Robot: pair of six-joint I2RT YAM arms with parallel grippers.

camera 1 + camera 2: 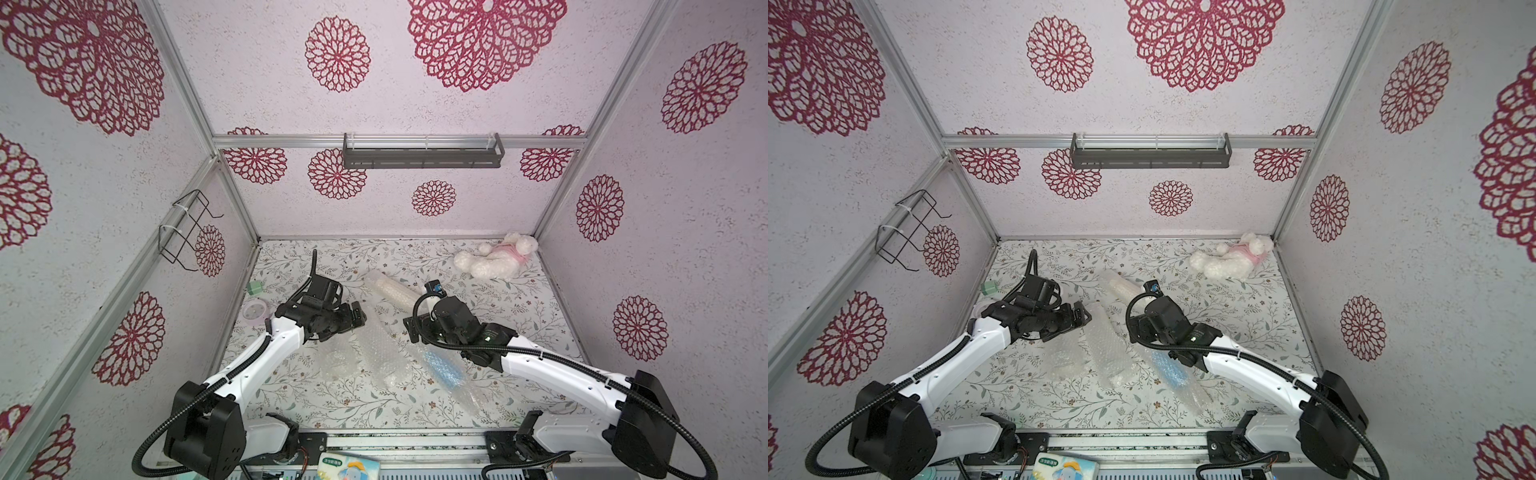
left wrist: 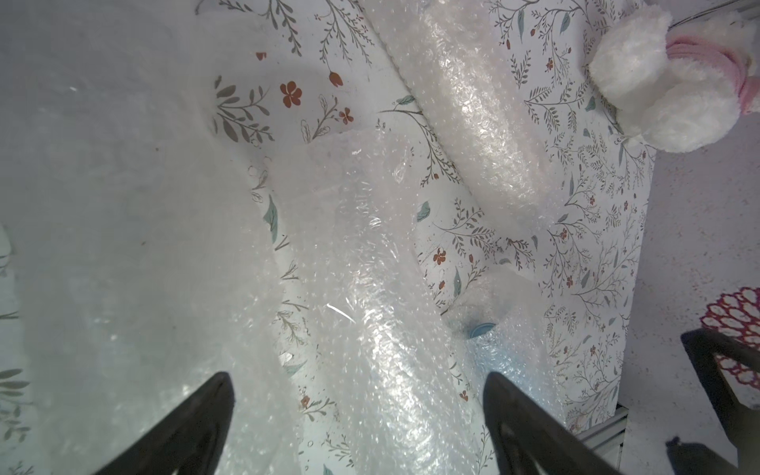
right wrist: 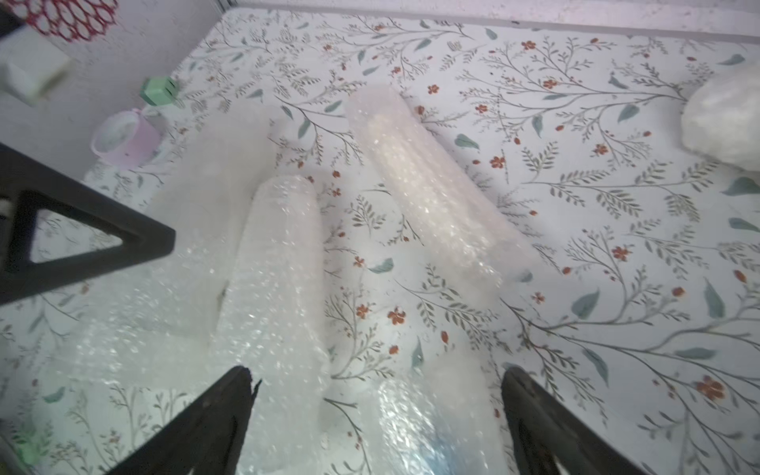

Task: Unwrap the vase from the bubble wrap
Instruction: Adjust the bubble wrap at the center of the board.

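The vase [image 1: 442, 368] is blue, lies on the floral table and is still rolled in clear bubble wrap [image 1: 467, 397]; its blue shows in the left wrist view [image 2: 481, 329] and the right wrist view [image 3: 432, 448]. More bubble wrap lies beside it: a flat crinkled length [image 1: 378, 353] [image 3: 279, 267], a whitish roll [image 1: 390, 291] [image 3: 432, 185] and a crumpled piece [image 1: 336, 361]. My left gripper [image 1: 357, 318] [image 2: 357, 378] hangs open above the flat length. My right gripper [image 1: 409, 330] [image 3: 377, 372] is open just beyond the vase's far end. Neither holds anything.
A white plush toy [image 1: 494, 255] with pink lies at the back right. A green cube [image 1: 254, 287] and a pink cup [image 1: 254, 309] sit by the left wall. A wire rack [image 1: 187, 228] and a grey shelf [image 1: 422, 151] hang on the walls. A tissue pack [image 1: 349, 467] lies at the front.
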